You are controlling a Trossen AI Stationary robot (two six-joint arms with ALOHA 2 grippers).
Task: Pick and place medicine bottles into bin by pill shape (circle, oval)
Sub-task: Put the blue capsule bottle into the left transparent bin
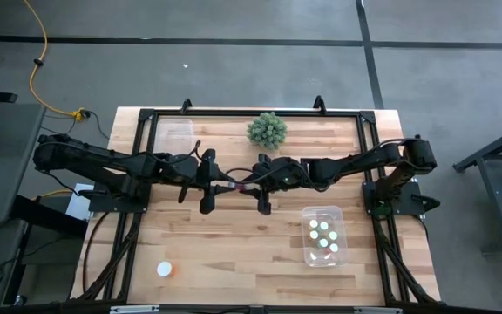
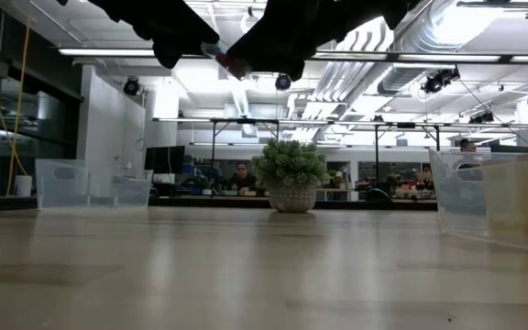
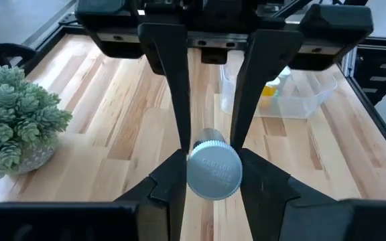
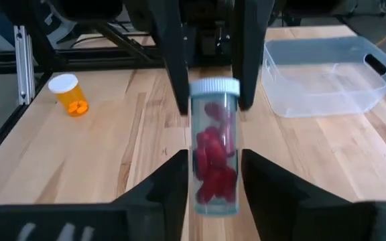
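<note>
Reading the wooden table [image 1: 234,253] from above as a clock face, with the far edge at twelve, the two dark arms reach in from nine and three and meet just above its centre.

The left gripper [image 1: 230,183] and the right gripper [image 1: 246,184] point straight at each other, nose to nose, well up off the wood.

One clear bin [image 1: 174,133] sits out toward eleven o'clock. A second clear bin [image 1: 308,215] lies at about four o'clock, and several white-capped bottles [image 1: 323,235] lie inside it.

The spiky green plant [image 1: 267,130] stands in its pot at twelve o'clock, near the far edge.

The held bottle [image 4: 214,154] hangs in the air between the two grippers, right over the middle of the table. It is a clear tube with red pills inside and a white cap. The cap end is turned toward the left arm.

The left gripper is clamped on it at the cap end, with a dark finger pressed against each side of the round cap.

The right gripper straddles the body of the same bottle, but I cannot tell whether it is gripping or standing just clear of it.

One lone bottle [image 1: 165,270], orange with a white cap, lies on the bare wood at seven o'clock, well apart from everything else.
</note>
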